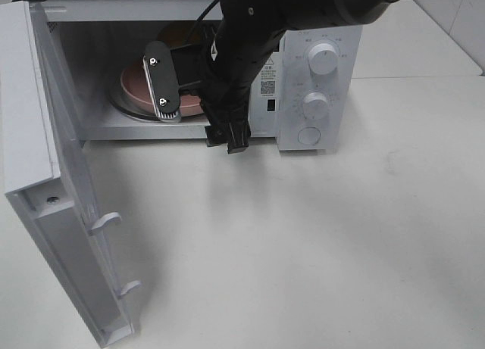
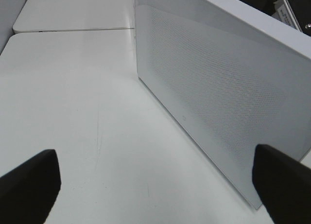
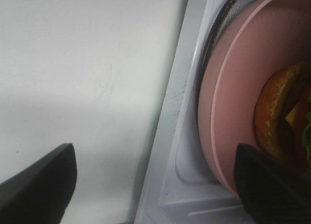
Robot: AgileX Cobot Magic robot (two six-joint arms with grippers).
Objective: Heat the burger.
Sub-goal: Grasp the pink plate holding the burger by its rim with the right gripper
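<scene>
Inside the microwave (image 1: 318,84), the burger (image 3: 279,112) is sitting on a shallow pink plate (image 3: 233,112), its golden bun lying well within the plate's rim and a sliver of green lettuce showing at its edge. The plate is resting on the turntable, whose dark rim (image 3: 212,44) is peeking out around it. The right gripper (image 3: 155,190) is hanging at the mouth of the cavity with its jaws spread wide and nothing clamped between them; one finger (image 3: 272,185) is showing over the near edge of the plate, the other (image 3: 39,185) over the white table (image 1: 341,250) in front of the oven. Whether the finger is touching the plate cannot be told. The microwave's door (image 1: 45,137) is standing open, swung out to the left of the high view. The left gripper (image 2: 155,190) is hovering over the table beside that door's perforated panel, its jaws likewise wide apart and gripping nothing. Two knobs (image 1: 323,60) are sitting on the control panel to the right of the cavity.
</scene>
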